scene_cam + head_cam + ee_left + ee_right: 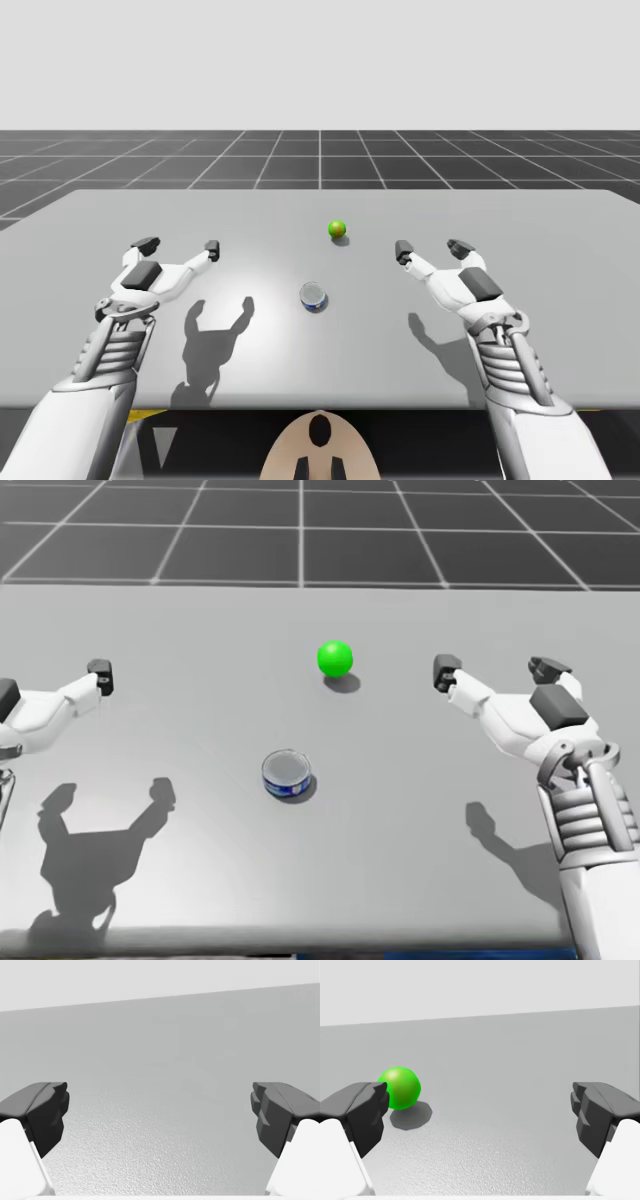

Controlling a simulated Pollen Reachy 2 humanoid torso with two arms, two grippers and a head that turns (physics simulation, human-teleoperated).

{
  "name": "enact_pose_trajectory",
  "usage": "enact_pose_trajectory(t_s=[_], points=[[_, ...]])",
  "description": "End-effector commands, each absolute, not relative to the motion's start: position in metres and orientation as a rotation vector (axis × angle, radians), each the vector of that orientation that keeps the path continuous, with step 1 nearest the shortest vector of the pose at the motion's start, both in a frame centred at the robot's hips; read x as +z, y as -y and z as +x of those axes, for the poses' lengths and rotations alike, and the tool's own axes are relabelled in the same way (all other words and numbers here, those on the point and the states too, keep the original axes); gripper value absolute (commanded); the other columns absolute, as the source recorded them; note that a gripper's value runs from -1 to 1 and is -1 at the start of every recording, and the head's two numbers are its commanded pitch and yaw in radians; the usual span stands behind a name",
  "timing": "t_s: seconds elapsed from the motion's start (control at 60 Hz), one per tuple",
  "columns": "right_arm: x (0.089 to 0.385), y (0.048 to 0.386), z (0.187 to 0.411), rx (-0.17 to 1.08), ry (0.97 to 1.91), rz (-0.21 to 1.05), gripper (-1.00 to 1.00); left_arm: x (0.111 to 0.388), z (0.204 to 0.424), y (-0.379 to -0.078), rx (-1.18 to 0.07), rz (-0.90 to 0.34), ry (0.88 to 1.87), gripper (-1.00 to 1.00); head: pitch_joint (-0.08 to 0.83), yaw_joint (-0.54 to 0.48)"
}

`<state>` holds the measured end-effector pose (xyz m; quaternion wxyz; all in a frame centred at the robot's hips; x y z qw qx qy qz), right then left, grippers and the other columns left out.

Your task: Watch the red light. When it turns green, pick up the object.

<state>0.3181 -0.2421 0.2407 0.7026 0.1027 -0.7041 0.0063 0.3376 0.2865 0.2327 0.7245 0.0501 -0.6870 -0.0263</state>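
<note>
Near the middle of the table [560, 300], between the two arms and a little closer to the robot than the light, stands the task's thing: a short blue can [287, 773] with a silvery top, upright and untouched. Just beyond it the ball light [335, 658] glows green, so the signal to go appears given. The left pincer [180, 246] and the right pincer [430, 248] hover over the table on either side, well apart from the can, each spread wide with nothing in it. To pick well, one arm should swing inward until its fingers straddle the can, come down wide, close low on opposite sides of the round wall, then lift straight up. The squat shape offers little wall to grip, and a sideways brush could slide it or knock the light. Hard to judge are the can's height, the print on its side and how high the pincers hang. The head view cuts the left pincer at its edge.
</note>
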Motion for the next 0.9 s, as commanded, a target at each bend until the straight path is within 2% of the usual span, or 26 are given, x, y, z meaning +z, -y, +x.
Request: enact_pose_trajectory(t_s=[0.017,0.383,0.533,0.583,0.617,0.683,0.717,0.75,0.767,0.817,0.9], points=[[0.241,0.242,0.317,0.012,1.569,0.232,-1.0,0.232,0.338,-0.285,-0.061,0.111,1.512,-1.0,0.623,-0.03],[0.242,0.241,0.317,0.014,1.571,0.228,-1.0,0.233,0.337,-0.279,-0.08,0.095,1.519,-1.0,0.677,0.02],[0.238,0.241,0.319,0.009,1.562,0.222,-1.0,0.236,0.322,-0.258,-0.163,0.07,1.518,-1.0,0.678,0.01],[0.237,0.241,0.32,0.003,1.557,0.219,-1.0,0.24,0.314,-0.249,-0.144,0.061,1.567,-1.0,0.672,0.01],[0.236,0.241,0.32,0.0,1.555,0.218,-1.0,0.248,0.304,-0.242,-0.109,-0.008,1.579,-1.0,0.671,0.0],[0.235,0.242,0.321,-0.001,1.553,0.217,-1.0,0.259,0.289,-0.236,-0.198,-0.046,1.518,-1.0,0.67,0.01],[0.233,0.242,0.321,-0.001,1.55,0.216,-1.0,0.263,0.279,-0.229,-0.241,-0.108,1.432,-1.0,0.671,0.01],[0.233,0.242,0.322,-0.001,1.549,0.214,-1.0,0.263,0.273,-0.225,-0.273,-0.136,1.389,-1.0,0.671,0.02],[0.232,0.242,0.322,-0.004,1.547,0.214,-1.0,0.261,0.266,-0.221,-0.329,-0.174,1.342,-1.0,0.671,0.02],[0.232,0.242,0.322,-0.004,1.546,0.212,-1.0,0.258,0.259,-0.217,-0.362,-0.194,1.324,-1.0,0.671,0.03],[0.232,0.242,0.322,-0.005,1.545,0.211,-1.0,0.249,0.246,-0.21,-0.404,-0.286,1.234,-1.0,0.671,0.04]])
